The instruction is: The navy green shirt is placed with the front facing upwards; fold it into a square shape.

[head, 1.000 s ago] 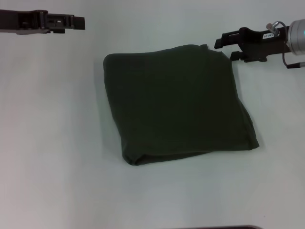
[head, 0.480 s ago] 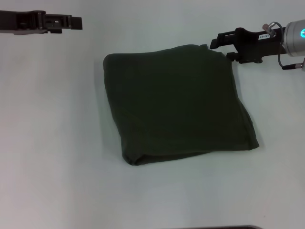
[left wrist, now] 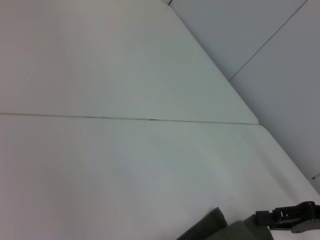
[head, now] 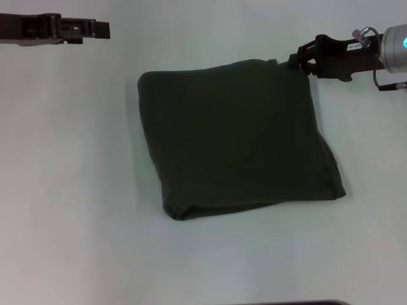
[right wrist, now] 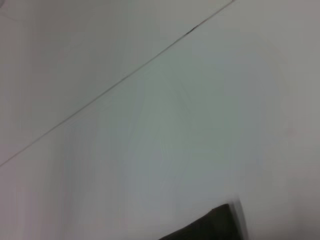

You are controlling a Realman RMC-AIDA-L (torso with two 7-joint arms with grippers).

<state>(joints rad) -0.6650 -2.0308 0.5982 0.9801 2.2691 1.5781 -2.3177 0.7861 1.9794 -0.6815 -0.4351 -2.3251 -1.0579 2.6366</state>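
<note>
Navy green shirt (head: 238, 136) flat mid-tabletop (head: 76, 190), already folded into a rough square, lettering hidden. Edges slightly skewed, near corner a bit loose. Probably only tidying or release left. Right gripper (head: 297, 60) touching the shirt's far right corner, open or closed: cannot tell. Left gripper (head: 102, 28) well apart from the shirt's far left corner, idle, state not discernible.

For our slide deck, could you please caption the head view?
Folded navy green shirt on table; right gripper at its far corner, left gripper away.
</note>
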